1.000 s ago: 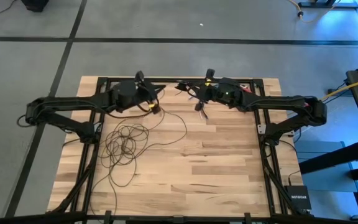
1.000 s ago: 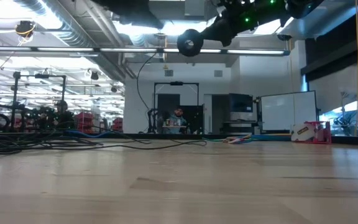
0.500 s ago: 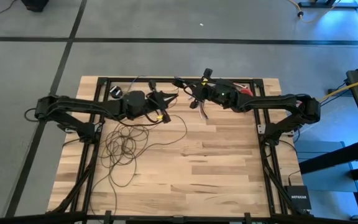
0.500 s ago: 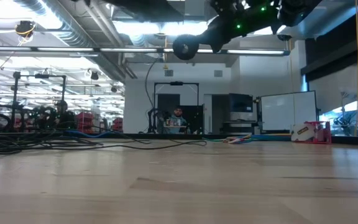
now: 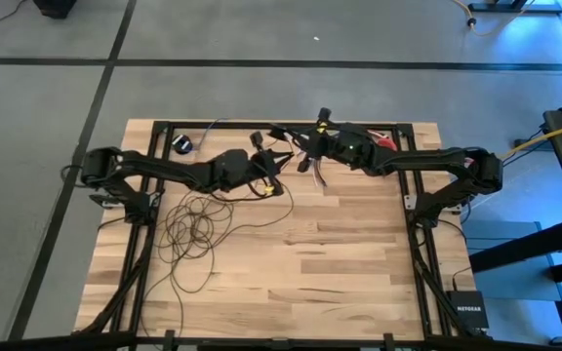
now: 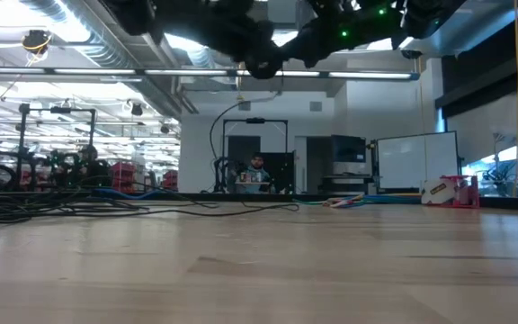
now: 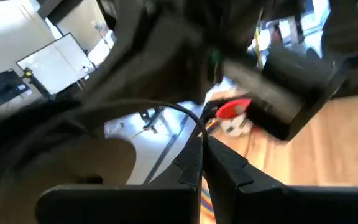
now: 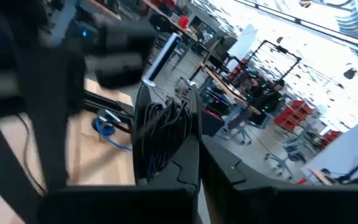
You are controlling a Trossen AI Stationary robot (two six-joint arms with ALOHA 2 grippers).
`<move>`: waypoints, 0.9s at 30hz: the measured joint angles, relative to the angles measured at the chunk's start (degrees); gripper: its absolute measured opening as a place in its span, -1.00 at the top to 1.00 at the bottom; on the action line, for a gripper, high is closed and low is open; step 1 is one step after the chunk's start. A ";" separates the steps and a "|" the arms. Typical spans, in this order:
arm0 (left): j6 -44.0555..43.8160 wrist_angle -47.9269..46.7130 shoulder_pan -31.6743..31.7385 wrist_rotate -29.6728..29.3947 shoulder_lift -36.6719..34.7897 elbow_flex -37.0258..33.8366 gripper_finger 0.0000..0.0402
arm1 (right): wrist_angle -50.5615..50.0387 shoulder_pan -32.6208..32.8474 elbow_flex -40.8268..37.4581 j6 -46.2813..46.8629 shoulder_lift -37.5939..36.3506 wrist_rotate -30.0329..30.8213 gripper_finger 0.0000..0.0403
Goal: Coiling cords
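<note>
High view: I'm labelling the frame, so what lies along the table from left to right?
Loose loops of the cords → left gripper, shut on a strand of the cords → right gripper, shut on a coiled bundle of the cords → bare stretch of table.

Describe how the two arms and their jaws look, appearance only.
Both arms are dark, near-black, built of slim jointed links. The left gripper carries a small yellow accent near its tip. The right gripper shows a red patch behind it and green indicator lights on its wrist. Each wrist view shows two dark, angular fingers.
</note>
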 joint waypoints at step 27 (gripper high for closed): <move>-2.77 -7.48 7.40 -0.94 4.49 0.08 0.93 | -2.79 -0.01 -0.05 4.08 -4.51 -2.46 0.95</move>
